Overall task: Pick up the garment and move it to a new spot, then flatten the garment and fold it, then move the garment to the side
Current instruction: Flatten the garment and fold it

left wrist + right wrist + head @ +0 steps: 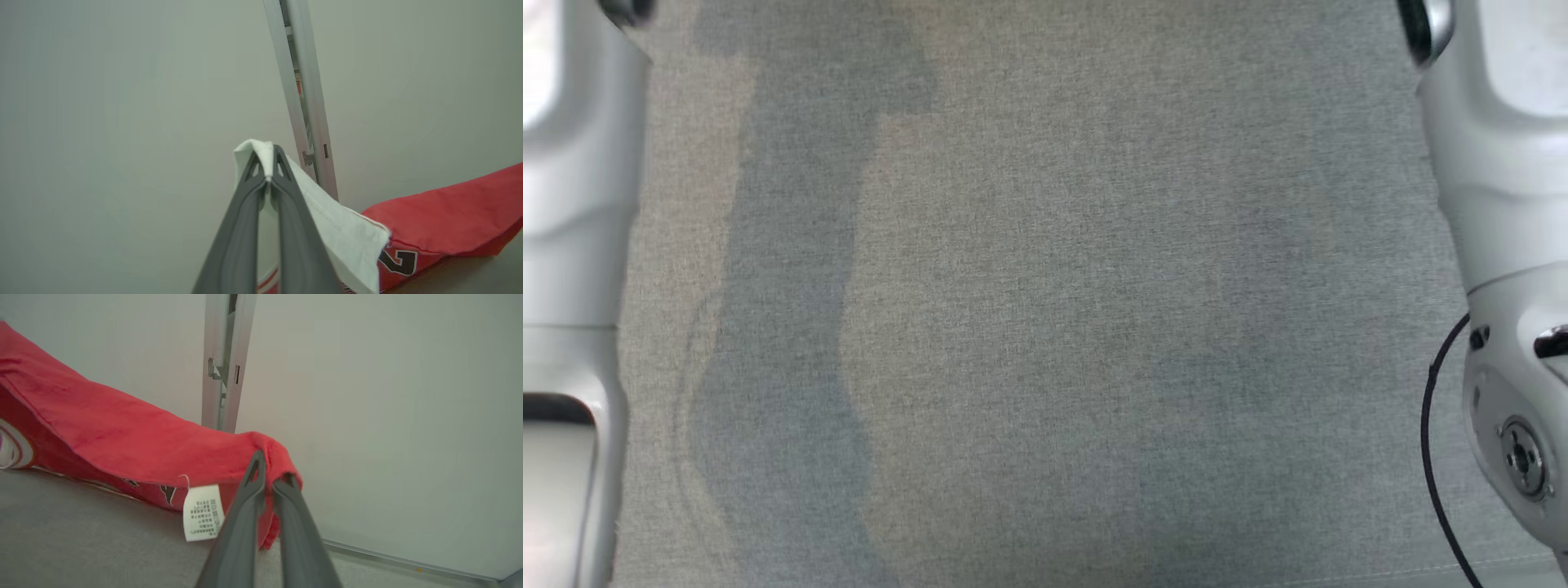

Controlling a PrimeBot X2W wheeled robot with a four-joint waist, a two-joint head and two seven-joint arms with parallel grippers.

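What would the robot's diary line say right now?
left gripper: shut on garment | right gripper: shut on garment | garment: held by two edges

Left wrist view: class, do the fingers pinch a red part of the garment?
No, the fingers pinch a white edge of the garment; the red lies beyond.

Garment (122,437): red jersey, soft knit, held up off grey surface (81,539), hung in slack span. White panel (343,232) at one end, stitched seam along it, folded over and pinched in left gripper (267,157). Black numeral (398,261) with white outline on red part just below white panel. Opposite red edge bunched, pinched in right gripper (273,467). White care label (202,512) dangled beside that pinch. Lower edge sagged close to surface; contact unclear.
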